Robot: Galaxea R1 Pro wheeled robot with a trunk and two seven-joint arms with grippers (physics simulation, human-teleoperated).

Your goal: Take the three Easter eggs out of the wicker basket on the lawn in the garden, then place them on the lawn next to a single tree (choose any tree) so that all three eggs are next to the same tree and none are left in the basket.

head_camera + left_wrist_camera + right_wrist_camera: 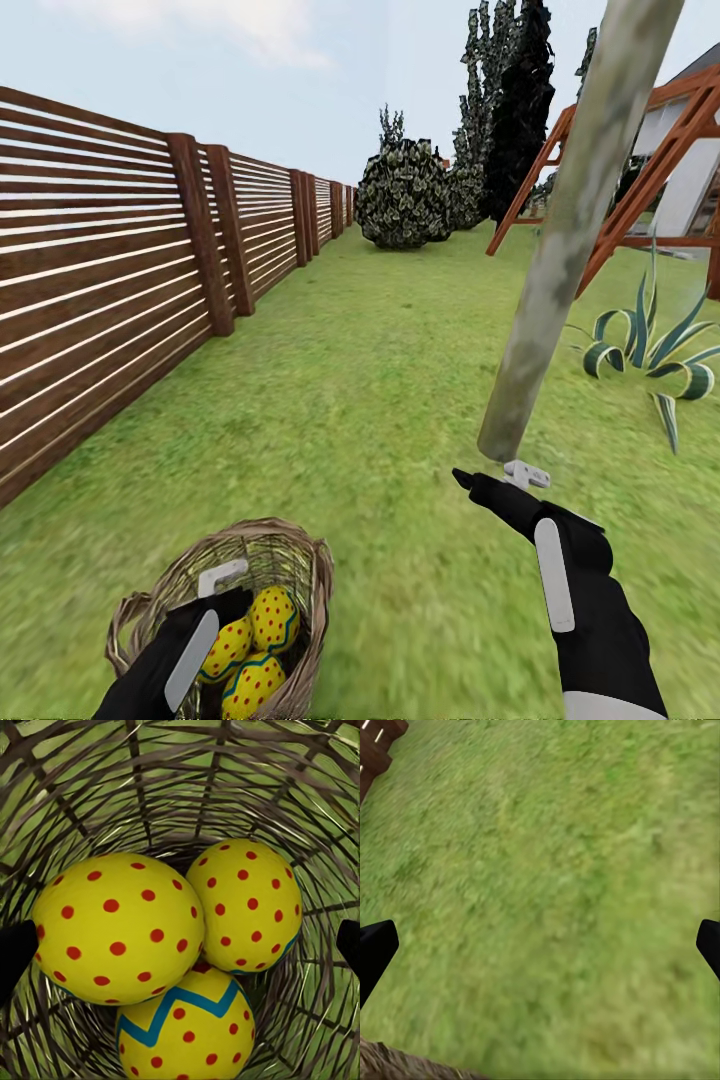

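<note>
The wicker basket (pixel 300 560) stands on the lawn (pixel 350 380) at the lower left. Three yellow Easter eggs with red dots lie in it, touching: one (pixel 116 926), a second (pixel 247 904), and a third (pixel 187 1031) with a blue-teal zigzag. My left gripper (pixel 222 598) hangs open just above them, its black fingertips (pixel 15 952) apart on either side. The tree (pixel 560 250), a pale mottled trunk, rises from the grass at centre right. My right gripper (pixel 492 478) is open and empty just in front of the trunk's base, over bare grass (pixel 555 892).
A brown slatted fence (pixel 100 300) runs along the left. A round bush (pixel 403 195) and dark cypresses (pixel 515 100) stand far back. A wooden swing frame (pixel 660 150) and a striped spiky plant (pixel 650 350) are to the right of the trunk.
</note>
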